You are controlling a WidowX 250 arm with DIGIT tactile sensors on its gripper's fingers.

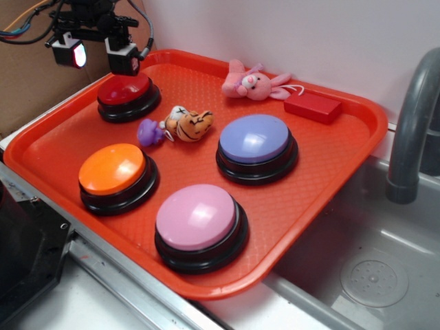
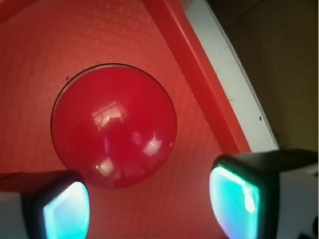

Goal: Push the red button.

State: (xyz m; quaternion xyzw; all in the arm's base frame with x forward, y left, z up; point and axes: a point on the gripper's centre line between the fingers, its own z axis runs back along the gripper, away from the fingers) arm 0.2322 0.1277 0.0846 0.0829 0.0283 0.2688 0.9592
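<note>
The red button (image 1: 124, 89), a glossy dark-red dome on a black round base, sits in the far left corner of the orange-red tray (image 1: 344, 148). My gripper (image 1: 97, 53) hangs just above its back-left edge, fingers spread apart and empty. In the wrist view the red button (image 2: 114, 124) fills the middle, with my gripper (image 2: 149, 204) open below it. One pad (image 2: 65, 211) shows at the lower left and the other pad (image 2: 234, 199) at the lower right. Neither pad touches the dome.
On the tray also stand an orange button (image 1: 113, 168), a pink button (image 1: 196, 217) and a purple button (image 1: 254, 139). Small plush toys (image 1: 185, 125), a pink bunny (image 1: 254, 84) and a flat red block (image 1: 313, 106) lie behind. A sink (image 1: 371, 275) and grey faucet (image 1: 412, 124) are at right.
</note>
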